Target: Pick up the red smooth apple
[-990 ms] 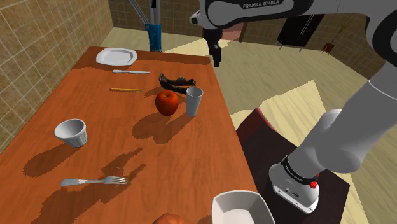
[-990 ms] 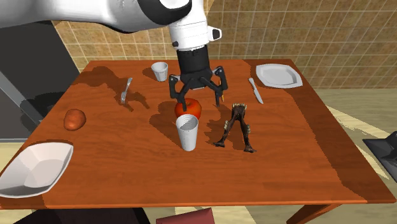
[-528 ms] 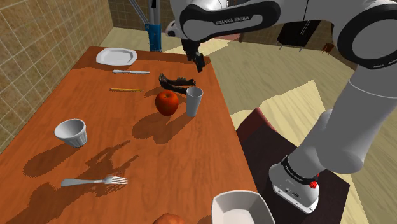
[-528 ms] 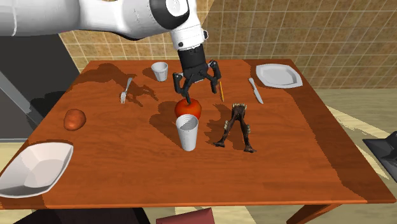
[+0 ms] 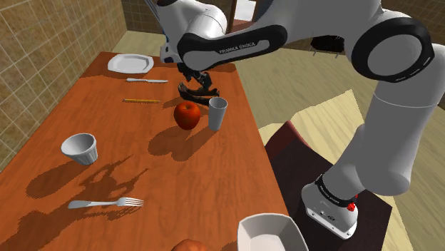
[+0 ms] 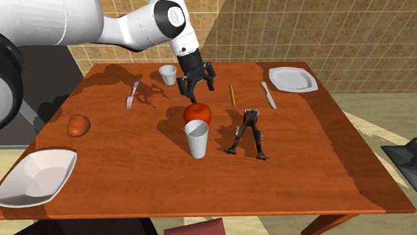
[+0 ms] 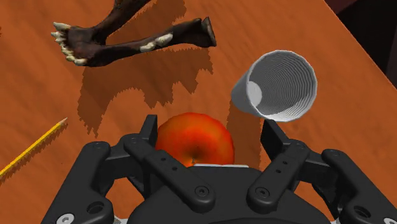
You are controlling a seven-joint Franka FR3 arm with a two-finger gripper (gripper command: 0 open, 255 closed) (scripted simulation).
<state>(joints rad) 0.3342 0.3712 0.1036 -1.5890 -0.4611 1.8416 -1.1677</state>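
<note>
apple (image 5: 187, 114) just beside cup (image 5: 217, 113), on table (image 5: 114, 135) | pincer (image 6: 197, 89) above apple, seemingly apart

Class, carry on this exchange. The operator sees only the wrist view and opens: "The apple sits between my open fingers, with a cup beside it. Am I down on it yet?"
Observer: No. In the second exterior view the gripper hangs above the apple, its fingers not down beside it.
Operator: Is there any other fruit on the table?
Observer: Yes, an orange-red one lies near the table's edge, far from the apple.
Operator: What lies beyond the pencil?
Observer: A knife, then a white plate.
</note>
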